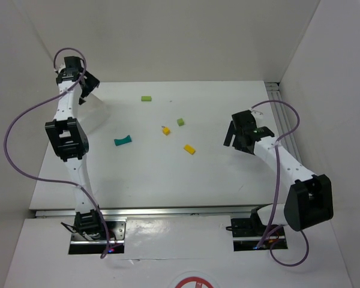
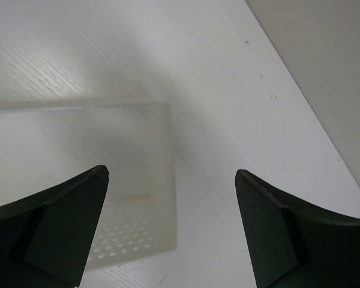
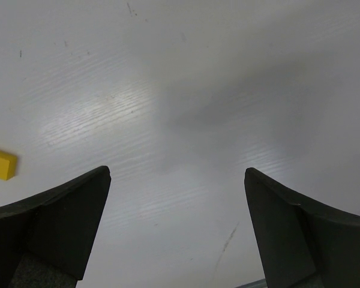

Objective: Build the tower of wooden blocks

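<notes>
Stacking not begun: teal arch [image 1: 123,141], yellow block [image 1: 189,149], green block [image 1: 180,122] lie apart on worktop [image 1: 168,180]. I see left fingers [image 2: 60,228] and right fingers [image 3: 54,222] wide, empty. Whole build remains.

1. A see-through white tray [image 2: 78,138] is seen lying on the table [image 2: 216,72].
2. The left gripper [image 2: 171,173] is held above the tray's right edge, jaws spread wide.
3. A grey wall [image 2: 330,72] is seen right of the tray.

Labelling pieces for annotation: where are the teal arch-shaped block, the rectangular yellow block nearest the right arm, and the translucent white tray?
teal arch-shaped block [image 1: 123,141]: top view, its middle.
rectangular yellow block [image 1: 189,149]: top view, top face.
translucent white tray [image 2: 132,156]: left wrist view, bare surface.
</notes>
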Motion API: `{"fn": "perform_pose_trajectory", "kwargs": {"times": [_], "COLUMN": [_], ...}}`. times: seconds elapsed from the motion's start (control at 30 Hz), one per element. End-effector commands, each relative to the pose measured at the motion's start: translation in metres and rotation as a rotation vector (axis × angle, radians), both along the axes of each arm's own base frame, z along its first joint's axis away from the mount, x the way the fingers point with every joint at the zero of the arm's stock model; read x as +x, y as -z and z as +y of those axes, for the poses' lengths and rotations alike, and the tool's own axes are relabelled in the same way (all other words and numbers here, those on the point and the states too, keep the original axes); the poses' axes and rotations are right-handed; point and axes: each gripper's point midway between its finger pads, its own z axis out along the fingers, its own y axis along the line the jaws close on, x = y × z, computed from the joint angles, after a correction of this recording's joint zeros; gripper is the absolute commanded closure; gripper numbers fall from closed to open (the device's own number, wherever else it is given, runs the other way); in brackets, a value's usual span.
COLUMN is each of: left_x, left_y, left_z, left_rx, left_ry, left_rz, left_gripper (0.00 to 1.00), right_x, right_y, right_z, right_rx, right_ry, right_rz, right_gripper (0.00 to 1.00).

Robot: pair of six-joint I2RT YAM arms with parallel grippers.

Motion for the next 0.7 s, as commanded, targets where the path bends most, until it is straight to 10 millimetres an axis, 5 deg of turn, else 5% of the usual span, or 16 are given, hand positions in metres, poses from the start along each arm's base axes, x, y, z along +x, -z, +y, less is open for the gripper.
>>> {"fn": "perform_pose_trajectory", "kwargs": {"times": [0.0,0.1,0.13,0.17,0.2,0.23,0.27,0.37,0.4,0.5,0.57,0.67], "left_x": [0.007,-0.022,-0.029,-0.040,-0.051,-0.072,-0.083,-0.124,-0.140,-0.173,-0.200,-0.231], "left_y": [-0.116,-0.168,-0.179,-0.186,-0.174,-0.194,-0.191,-0.160,-0.128,-0.102,-0.066,-0.044], "left_z": [-0.062,-0.097,-0.126,-0.135,-0.149,-0.175,-0.185,-0.214,-0.224,-0.221,-0.222,-0.220], "left_rx": [0.105,0.198,0.238,0.274,0.275,0.297,0.297,0.267,0.254,0.271,0.212,0.183], "left_ry": [0.221,0.297,0.370,0.372,0.395,0.465,0.486,0.585,0.627,0.641,0.657,0.684], "left_rz": [-0.222,-0.278,-0.290,-0.289,-0.251,-0.285,-0.271,-0.190,-0.115,-0.033,0.056,0.085], "left_gripper": [0.00,0.00,0.00,0.00,0.02,0.02,0.02,0.08,0.15,0.20,0.22,0.22], "right_x": [0.022,0.030,0.037,0.037,0.039,0.048,0.045,0.047,0.048,0.058,0.069,0.087], "right_y": [-0.019,-0.030,-0.033,-0.035,-0.036,-0.038,-0.039,-0.034,-0.021,-0.020,-0.020,-0.025], "right_z": [0.023,0.050,0.061,0.077,0.088,0.102,0.121,0.161,0.173,0.205,0.226,0.236], "right_rx": [0.027,0.020,0.022,0.008,0.000,-0.004,-0.026,-0.071,-0.087,-0.053,-0.018,0.040], "right_ry": [-0.045,-0.122,-0.144,-0.182,-0.204,-0.214,-0.246,-0.284,-0.306,-0.397,-0.463,-0.511], "right_rz": [-0.069,-0.090,-0.093,-0.101,-0.104,-0.113,-0.117,-0.102,-0.077,-0.074,-0.085,-0.121], "right_gripper": [0.00,0.00,0.00,0.00,0.00,0.00,0.00,0.00,0.00,0.00,0.00,0.00]}}
